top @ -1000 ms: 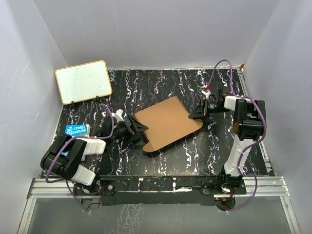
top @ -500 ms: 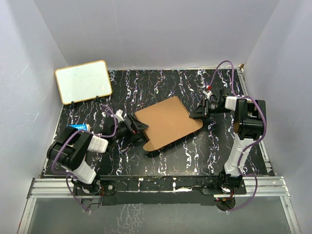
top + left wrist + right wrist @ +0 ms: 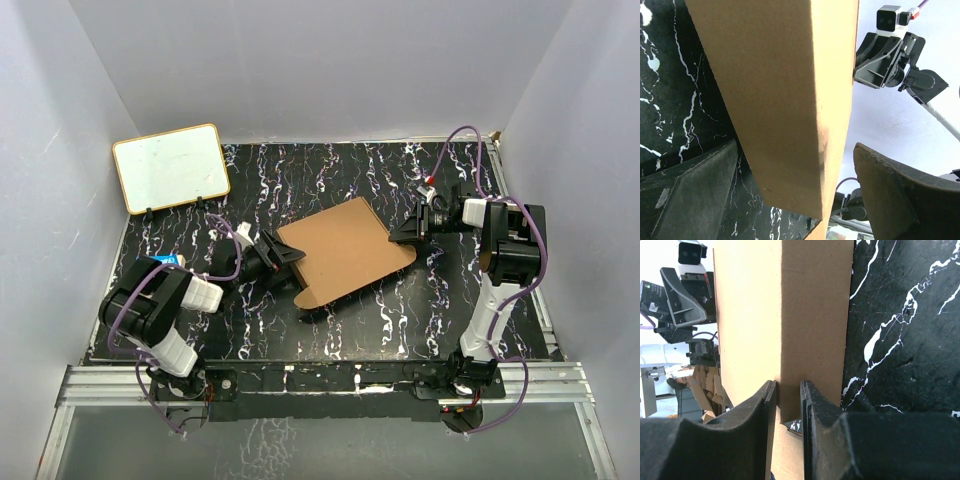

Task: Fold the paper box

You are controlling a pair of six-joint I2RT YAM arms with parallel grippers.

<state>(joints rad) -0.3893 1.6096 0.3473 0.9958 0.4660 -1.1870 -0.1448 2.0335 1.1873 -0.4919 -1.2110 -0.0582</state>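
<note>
Cardboard is taking up most of both wrist views, and the paper box (image 3: 345,250) is lying low on the marbled table (image 3: 330,170), spanning the gap between the two grippers. The right gripper (image 3: 405,232) is pinching the box edge nearest to it: in its wrist view the two fingers (image 3: 752,415) are standing close together with a thin cardboard wall caught in the slit between them. The left gripper (image 3: 285,258) is sitting at the opposite edge with its jaws spread wide; its fingers (image 3: 690,190) are flanking the brown corner on either side, and neither seems to be pressing on it.

Judging by the overhead view, the folding is looking well advanced: the sheet is reading as a shallow closed shape, not a flat blank. A small tab or flap is poking out just below the left gripper, so some tucking is probably remaining.

Much is staying out of sight. The box underside and any inner flaps are being hidden, the arms are covering both edges from above, and whether the lid is seated all round is impossible to tell. Off to the left gripper's far side, a white board (image 3: 170,167) is leaning, and a blue book (image 3: 165,261) is peeking out from behind the left arm
</note>
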